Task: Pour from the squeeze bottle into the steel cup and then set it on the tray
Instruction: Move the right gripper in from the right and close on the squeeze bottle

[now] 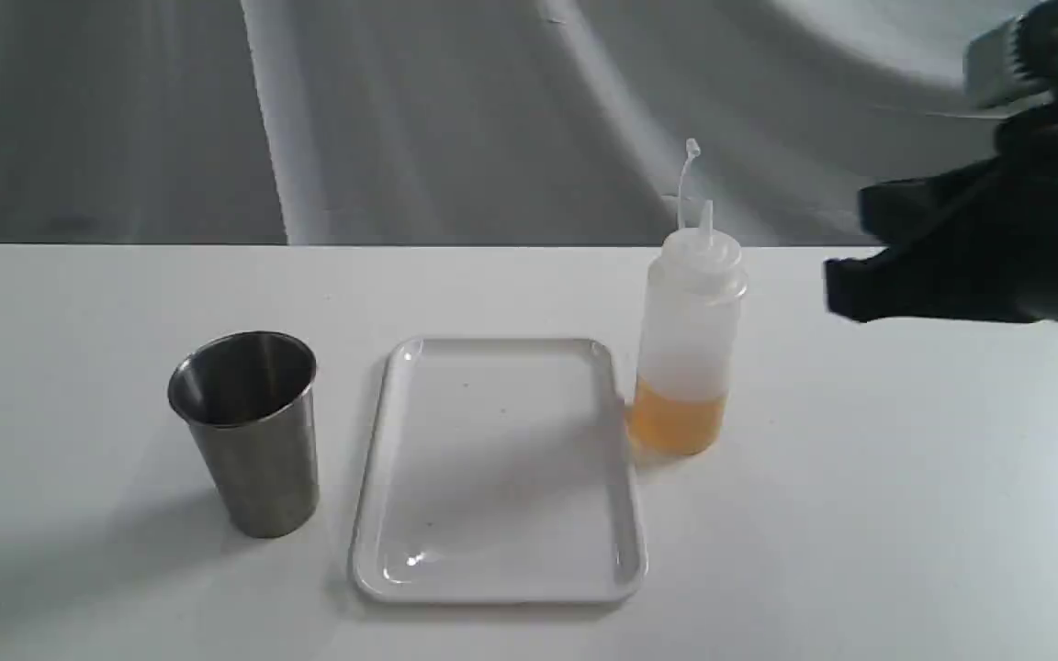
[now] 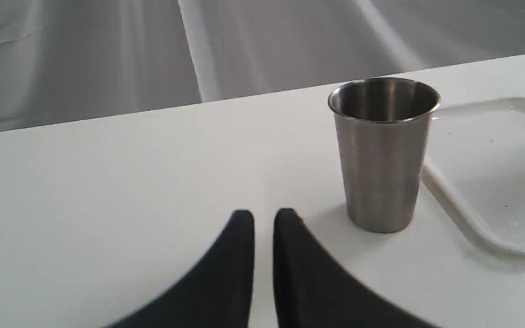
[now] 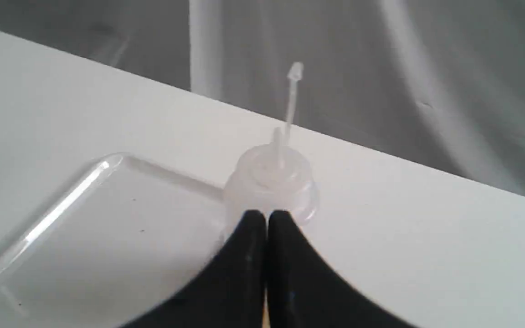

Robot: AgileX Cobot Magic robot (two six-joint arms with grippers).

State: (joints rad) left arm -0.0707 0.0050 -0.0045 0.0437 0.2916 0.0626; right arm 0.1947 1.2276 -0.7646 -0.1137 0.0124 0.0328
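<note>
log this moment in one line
squeeze bottle upright beside tray | steel cup upright | right gripper shut, empty | left gripper empty

1. The left gripper [image 2: 265, 213] has two matte black fingers [image 2: 226, 278], broad at the root and curving in to narrow, blunt tips.
2. The right gripper [image 3: 267, 214] has the same black, curved, tapering fingers with a smooth surface.
3. The right arm [image 1: 1025, 248] is a bulky, blurred black mass, topped by what looks like a grey metallic block [image 1: 997, 64].
</note>
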